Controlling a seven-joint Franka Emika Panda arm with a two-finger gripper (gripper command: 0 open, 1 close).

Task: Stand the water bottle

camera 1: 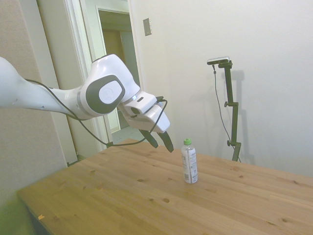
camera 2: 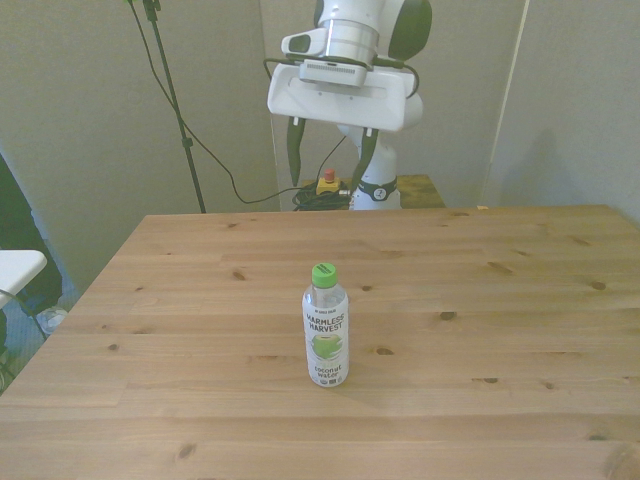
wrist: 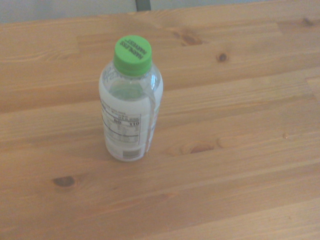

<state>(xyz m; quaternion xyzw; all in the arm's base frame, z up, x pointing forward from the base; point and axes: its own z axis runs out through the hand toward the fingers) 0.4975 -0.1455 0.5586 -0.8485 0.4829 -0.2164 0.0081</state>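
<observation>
The water bottle (camera 1: pixel 190 161) stands upright on the wooden table (camera 1: pixel 122 196), a small clear bottle with a green cap and a white label. In the front view the water bottle (camera 2: pixel 326 325) is near the table's middle. The wrist view shows the water bottle (wrist: pixel 130 97) from above, cap up. My gripper (camera 1: pixel 161 141) hangs in the air to the left of the bottle in the side view, above cap height and apart from it. In the front view my gripper (camera 2: pixel 329 155) is raised behind the bottle, fingers spread open with nothing between them.
A red-and-yellow button box (camera 2: pixel 327 182) and cables lie behind the table's far edge in the front view. An open doorway (camera 1: pixel 115 68) shows behind the arm in the side view.
</observation>
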